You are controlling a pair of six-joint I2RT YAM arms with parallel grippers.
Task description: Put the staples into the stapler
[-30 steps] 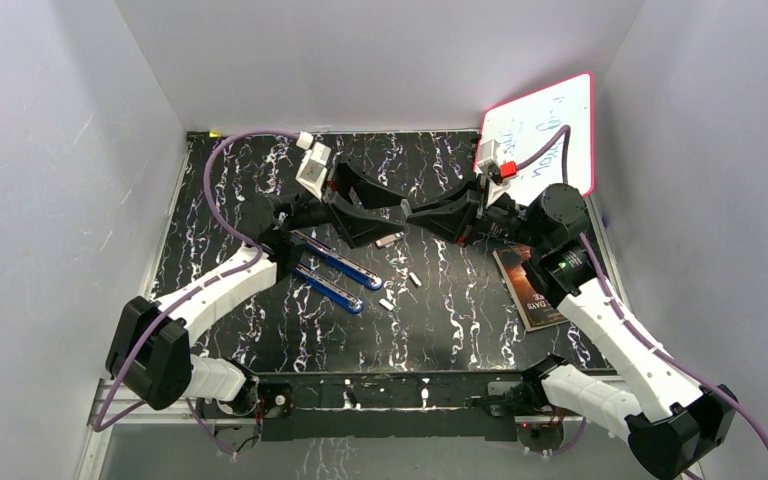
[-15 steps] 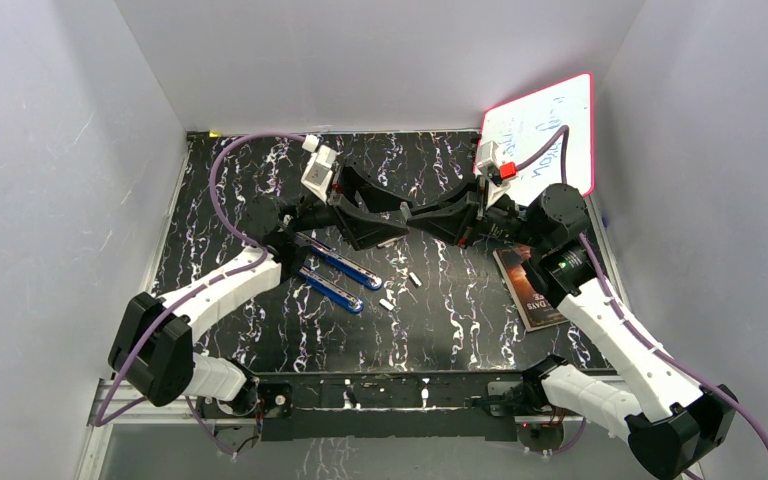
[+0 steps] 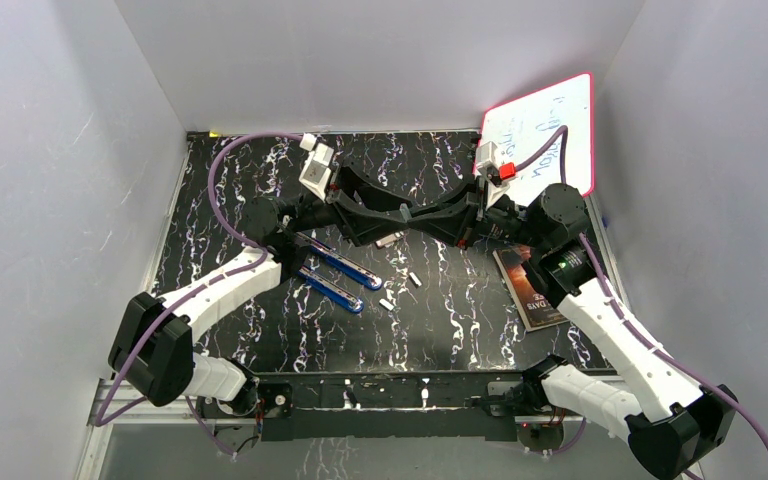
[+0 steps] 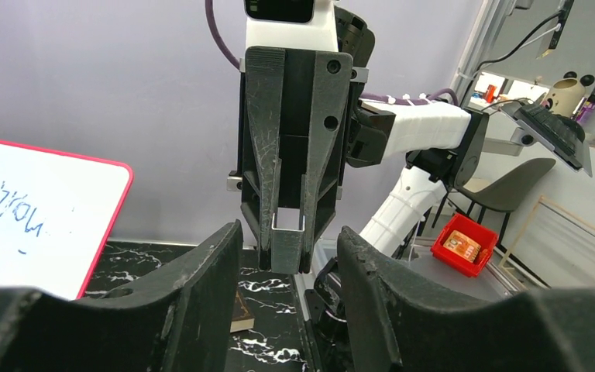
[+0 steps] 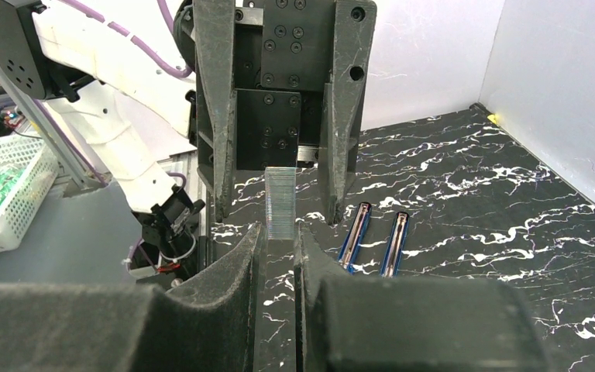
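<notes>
My right gripper point(image 5: 279, 232) is shut on a silvery strip of staples point(image 5: 280, 203), held in the air above the table's middle. The strip sticks out past its fingertips towards the left gripper. The left gripper point(image 4: 289, 232) faces it head-on, open, one finger on either side of the staples point(image 4: 289, 242) with a gap on both sides. From above, the two grippers point(image 3: 407, 213) meet tip to tip and hide all but the strip's end. The blue stapler point(image 3: 335, 260) lies opened out on the table below, its two long parts side by side point(image 5: 354, 236).
Loose staple pieces point(image 3: 415, 280) lie on the black marbled table point(image 3: 260, 190) near the stapler. A red-framed whiteboard point(image 3: 545, 130) leans at the back right. A dark book point(image 3: 530, 290) lies at the right beside the right arm.
The left gripper has moved right until its fingers overlap the right gripper's tips, and its jaws have narrowed around the staples. The right gripper has stayed still.
</notes>
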